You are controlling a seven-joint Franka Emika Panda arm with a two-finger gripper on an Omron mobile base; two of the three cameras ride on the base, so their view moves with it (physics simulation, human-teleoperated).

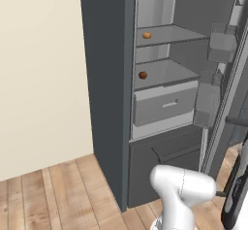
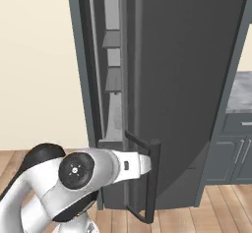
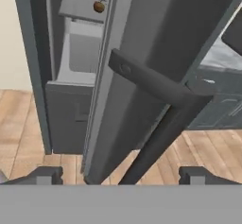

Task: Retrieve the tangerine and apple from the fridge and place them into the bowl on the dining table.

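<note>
In the left base view the fridge (image 1: 109, 78) stood with its door (image 1: 227, 98) swung wide toward three o'clock, baring the light grey shelves. The tangerine (image 1: 147, 35) sat on the upper shelf, at eleven o'clock of the interior, and the apple (image 1: 143, 74) lay on the shelf below it, directly at six o'clock from the tangerine and just above the drawer (image 1: 164, 105). Two grey door bins (image 1: 222, 44) hung on the inside of the door. A wood-plank floor (image 1: 48, 195) ran under the fridge at seven o'clock.

In the right base view the open door filled the centre, its outer face toward the camera, and the long black bar handle (image 2: 153, 178) stood at six o'clock. The white arm reached from eight o'clock toward that handle. A marble-topped counter (image 2: 241, 92) showed at three o'clock.

In the hand view the handle ran diagonally from three o'clock down to six o'clock, passing between the two fingertips (image 3: 45, 175). The gripper (image 3: 120, 176) was spread wide, its tips well apart at either side of the bar and touching nothing. The apple showed at twelve o'clock on its shelf inside.
</note>
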